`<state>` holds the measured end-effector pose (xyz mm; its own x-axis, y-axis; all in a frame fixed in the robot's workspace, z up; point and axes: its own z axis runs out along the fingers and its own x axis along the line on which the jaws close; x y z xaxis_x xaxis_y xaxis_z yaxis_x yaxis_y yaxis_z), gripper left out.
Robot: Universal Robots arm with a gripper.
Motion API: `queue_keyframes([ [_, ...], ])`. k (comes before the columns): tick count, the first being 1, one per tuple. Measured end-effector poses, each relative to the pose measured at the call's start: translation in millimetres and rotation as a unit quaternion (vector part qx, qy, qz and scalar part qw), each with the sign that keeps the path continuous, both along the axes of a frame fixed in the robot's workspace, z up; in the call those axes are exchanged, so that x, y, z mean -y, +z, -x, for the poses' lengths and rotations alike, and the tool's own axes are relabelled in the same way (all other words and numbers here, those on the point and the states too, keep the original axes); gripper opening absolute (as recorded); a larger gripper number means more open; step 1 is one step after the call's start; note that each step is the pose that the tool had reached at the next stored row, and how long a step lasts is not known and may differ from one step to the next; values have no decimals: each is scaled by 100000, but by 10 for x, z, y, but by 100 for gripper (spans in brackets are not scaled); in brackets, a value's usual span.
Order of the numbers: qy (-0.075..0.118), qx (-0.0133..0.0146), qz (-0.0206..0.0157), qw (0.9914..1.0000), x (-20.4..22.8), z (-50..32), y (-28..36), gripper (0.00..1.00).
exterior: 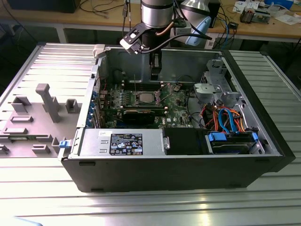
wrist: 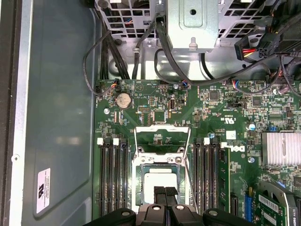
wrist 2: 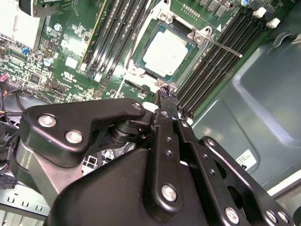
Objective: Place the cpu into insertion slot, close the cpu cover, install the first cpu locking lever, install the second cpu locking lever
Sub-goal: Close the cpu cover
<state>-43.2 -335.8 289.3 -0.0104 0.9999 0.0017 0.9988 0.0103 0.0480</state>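
The cpu (wrist: 157, 180), a silver square, lies in the insertion slot (wrist: 139, 175) on the green motherboard (wrist: 155, 101); in the second wrist view the cpu (wrist 2: 167, 49) shows inside the slot's dark frame. The cpu cover (wrist: 162, 129) stands swung up off the slot, with board showing through its window. Two thin locking levers (wrist: 191, 169) stick up beside it; one lever (wrist 2: 225, 48) juts out from the slot's corner. My gripper (wrist: 164, 192) hangs a little above the slot's edge, shut with nothing between its fingers. From outside, the gripper (exterior: 154, 71) hovers over the slot (exterior: 145, 97).
The open computer case (exterior: 164, 169) has tall walls around the board. Black memory slots (wrist: 112, 174) flank the socket on both sides. Cable bundles (exterior: 223, 117), a drive cage (exterior: 214, 82) and a power supply (exterior: 124, 142) crowd the exterior view's right and front. A grey fixture tray (exterior: 42, 108) lies to its left.
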Motion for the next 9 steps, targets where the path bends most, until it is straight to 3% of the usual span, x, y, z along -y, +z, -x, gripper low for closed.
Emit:
queue_keyframes([
  [9,2,-2,0,100000,0,-23,0,11],
])
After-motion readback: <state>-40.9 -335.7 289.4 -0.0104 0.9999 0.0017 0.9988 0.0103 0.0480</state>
